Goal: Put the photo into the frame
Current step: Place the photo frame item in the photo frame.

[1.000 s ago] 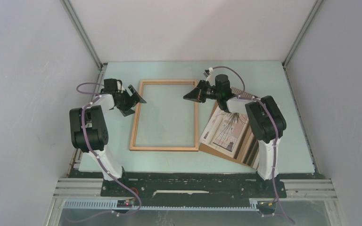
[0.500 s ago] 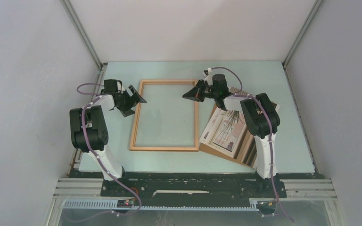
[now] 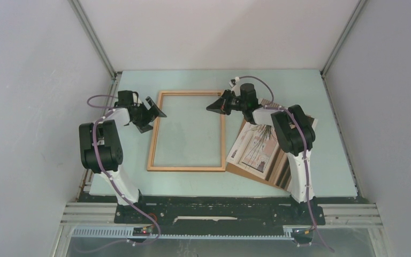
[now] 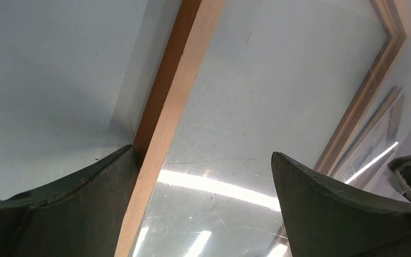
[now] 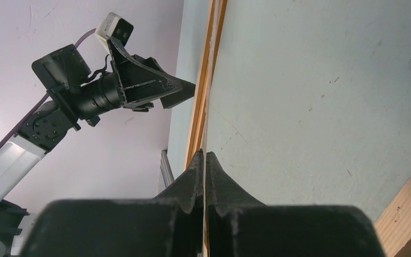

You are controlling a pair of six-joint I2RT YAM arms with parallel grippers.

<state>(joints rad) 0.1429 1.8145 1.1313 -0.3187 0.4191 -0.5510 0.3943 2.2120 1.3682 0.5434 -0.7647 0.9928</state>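
Note:
The frame [image 3: 187,168], a thin light-wood rectangle, lies flat mid-table, with a scratched clear pane [image 4: 235,139] showing light reflections inside it. My left gripper [image 3: 154,120] is open and straddles the frame's left rail [image 4: 176,91], which runs close to the left finger; the gripper [image 4: 203,155] holds nothing. My right gripper [image 3: 212,106] is shut, low over the frame's inside near its right rail, tips [image 5: 204,156] pinching the thin edge of the clear pane. The photo [image 3: 257,147], a pale print with a spiky plant, lies right of the frame, partly under the right arm.
A brown backing board [image 3: 242,170] lies under the photo, touching the frame's lower right corner. The enclosure's white walls close in the table on three sides. My left arm [image 5: 85,96] shows across the frame in the right wrist view.
The right arm's elbow has drawn in toward the far side and its shut gripper has edged slightly left. The left arm, frame and photo have stayed put.

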